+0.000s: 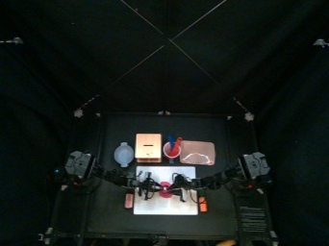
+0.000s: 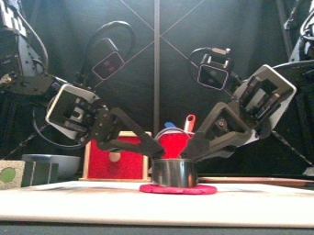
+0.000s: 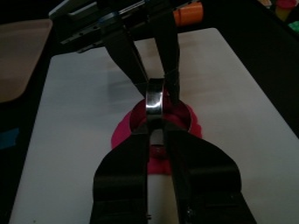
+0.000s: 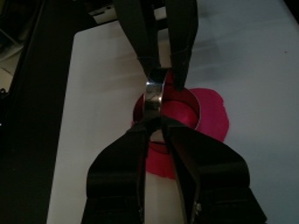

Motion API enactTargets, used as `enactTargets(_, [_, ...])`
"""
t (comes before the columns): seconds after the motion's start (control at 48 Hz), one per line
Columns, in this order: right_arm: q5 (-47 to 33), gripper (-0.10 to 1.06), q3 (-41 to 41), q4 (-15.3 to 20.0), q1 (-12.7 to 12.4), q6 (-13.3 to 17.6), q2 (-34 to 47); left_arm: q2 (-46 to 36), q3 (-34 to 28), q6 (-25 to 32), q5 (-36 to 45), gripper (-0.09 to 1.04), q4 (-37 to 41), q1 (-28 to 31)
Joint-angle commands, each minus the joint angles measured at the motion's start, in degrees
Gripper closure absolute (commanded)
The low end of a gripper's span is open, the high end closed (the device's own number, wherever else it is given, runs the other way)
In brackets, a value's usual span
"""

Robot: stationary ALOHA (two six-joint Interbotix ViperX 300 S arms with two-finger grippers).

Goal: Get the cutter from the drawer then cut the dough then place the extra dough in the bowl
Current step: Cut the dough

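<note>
Top view shows the white cutting board at the front middle of the table, and both arms reach over it: the left gripper and the right gripper meet above the middle of the board. Behind the back edge of the board stand in a row the blue-grey bowl, the wooden box, the red cup and the pink tray. The bowl is at the left end of the row and the tray at the right end. In the front view the metal cutter stands upright on the pink dough, which lies flat on the middle of the board. The tips of the two grippers come down to the top of the cutter, one from each side. Behind the board the cup holds a blue knife and a red knife. In the left wrist view the jaws of the left gripper are drawn narrow and pinch the near end of the handle of the cutter, while the jaws of the right gripper pinch the far end. The dough spreads around the foot of the cutter on the board. The right wrist view shows the same grip from the other side: its own jaws are nearly together on the handle of the cutter, the dough lies under it, and the bare board lies around the dough.
</note>
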Motion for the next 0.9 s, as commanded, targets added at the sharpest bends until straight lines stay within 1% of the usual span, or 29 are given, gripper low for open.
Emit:
enactTargets(0.021, [1.58,0.40,0.88,0.35,-3.34,0.35,0.88,0.53,1.41,0.26,1.58,0.48,-0.79,1.32])
enactTargets(0.542, [2.02,0.40,2.46,0.35,-3.43,0.44,0.88,-0.09,-0.35,0.53,6.59,0.49,-0.53,1.32])
enactTargets(0.896, [2.90,0.40,2.72,0.44,-3.52,0.44,0.88,-0.62,-0.62,0.53,7.38,0.49,-0.35,1.23])
